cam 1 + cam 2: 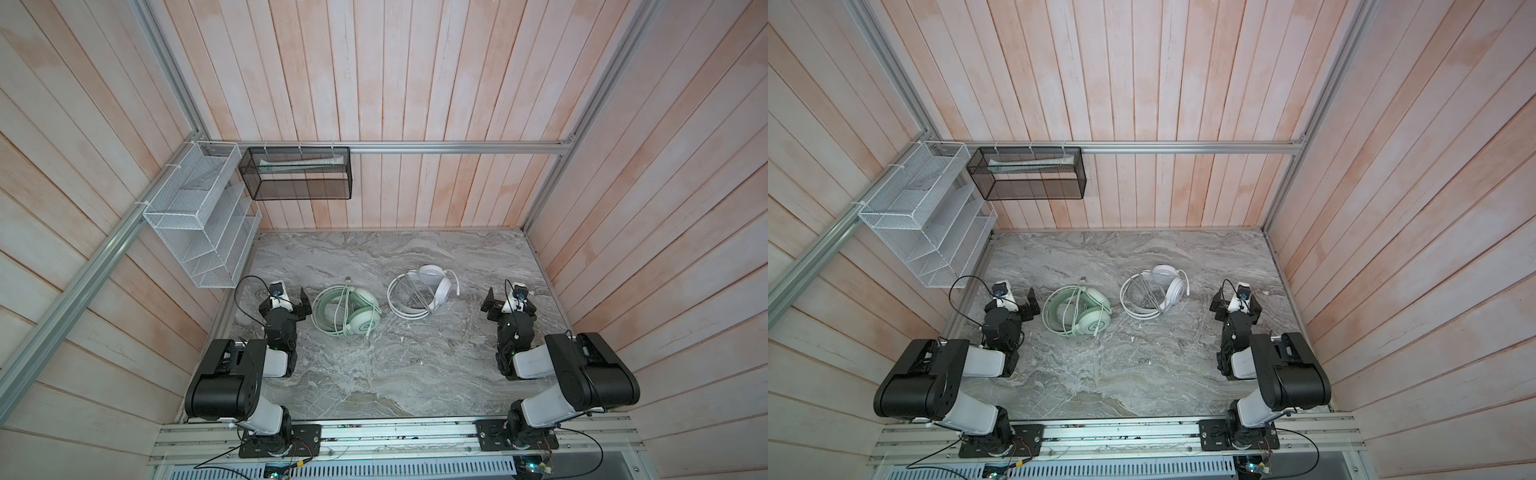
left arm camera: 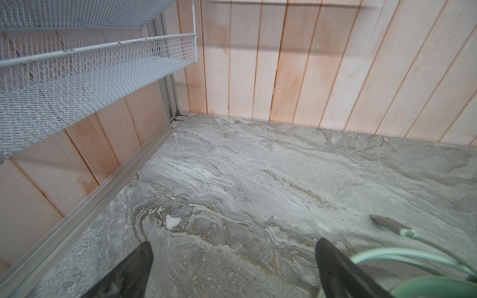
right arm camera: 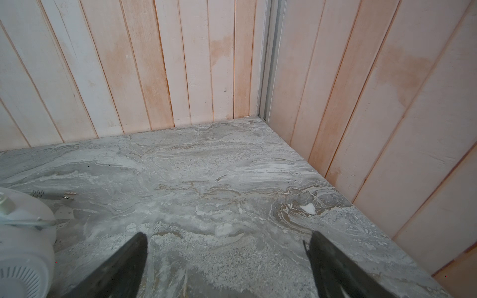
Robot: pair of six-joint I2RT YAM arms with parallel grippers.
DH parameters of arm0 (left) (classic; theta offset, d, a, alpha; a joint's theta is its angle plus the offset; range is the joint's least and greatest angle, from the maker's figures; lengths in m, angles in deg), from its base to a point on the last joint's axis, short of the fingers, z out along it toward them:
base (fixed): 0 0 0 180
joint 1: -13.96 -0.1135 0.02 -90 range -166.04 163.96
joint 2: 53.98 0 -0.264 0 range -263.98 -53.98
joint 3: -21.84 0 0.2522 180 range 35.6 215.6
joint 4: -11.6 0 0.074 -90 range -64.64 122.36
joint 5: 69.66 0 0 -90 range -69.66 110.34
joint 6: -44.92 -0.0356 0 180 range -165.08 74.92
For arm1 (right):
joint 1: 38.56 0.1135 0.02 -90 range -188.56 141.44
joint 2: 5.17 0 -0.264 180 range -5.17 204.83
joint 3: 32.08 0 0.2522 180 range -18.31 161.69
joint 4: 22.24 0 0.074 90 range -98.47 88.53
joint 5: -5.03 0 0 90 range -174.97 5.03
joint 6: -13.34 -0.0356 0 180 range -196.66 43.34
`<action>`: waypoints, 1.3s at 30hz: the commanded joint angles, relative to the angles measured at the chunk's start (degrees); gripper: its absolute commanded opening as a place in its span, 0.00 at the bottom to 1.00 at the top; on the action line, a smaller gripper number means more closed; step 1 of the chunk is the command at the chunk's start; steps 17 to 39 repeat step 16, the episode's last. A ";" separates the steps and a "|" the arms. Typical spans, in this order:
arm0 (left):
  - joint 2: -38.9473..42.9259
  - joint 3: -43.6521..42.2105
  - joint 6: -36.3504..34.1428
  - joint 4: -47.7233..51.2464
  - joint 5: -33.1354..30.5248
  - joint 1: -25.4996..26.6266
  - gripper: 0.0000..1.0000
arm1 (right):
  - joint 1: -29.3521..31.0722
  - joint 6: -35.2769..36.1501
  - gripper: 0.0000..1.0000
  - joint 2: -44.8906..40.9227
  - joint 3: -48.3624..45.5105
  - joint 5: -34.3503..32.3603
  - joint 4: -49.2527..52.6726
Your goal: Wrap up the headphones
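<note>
Two headphones lie on the marble table (image 1: 395, 374) in both top views. The mint-green headphones (image 1: 365, 322) (image 1: 1094, 322) have their cord looped loosely over band and cup. The white headphones (image 1: 441, 291) (image 1: 1175, 289) lie to their right with thin cord strands across the band. My left gripper (image 1: 286, 301) (image 1: 1011, 303) hovers open just left of the green set. In the left wrist view, the left gripper (image 2: 235, 243) has only marble between its fingers, with the green cord (image 2: 402, 255) and its plug (image 2: 387, 223) beside one finger. My right gripper (image 1: 510, 302) (image 3: 227, 236) stands open to the right of the white set; a white earcup (image 3: 23, 247) shows at the frame's edge.
A white mesh rack (image 1: 199, 232) hangs on the left wall close above the left arm. A black mesh basket (image 1: 299, 174) holding a tube hangs on the back rail. Wooden plank walls close in the table on three sides.
</note>
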 commanded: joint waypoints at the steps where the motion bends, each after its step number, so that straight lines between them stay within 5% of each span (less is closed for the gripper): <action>1: -0.09 0.87 -0.63 -1.52 0.83 0.13 0.99 | 0.31 0.31 0.98 0.39 0.84 -1.09 -0.66; 39: -0.08 0.83 -0.63 -1.57 0.82 0.06 0.99 | 0.15 0.30 0.98 0.45 0.83 -0.83 -0.58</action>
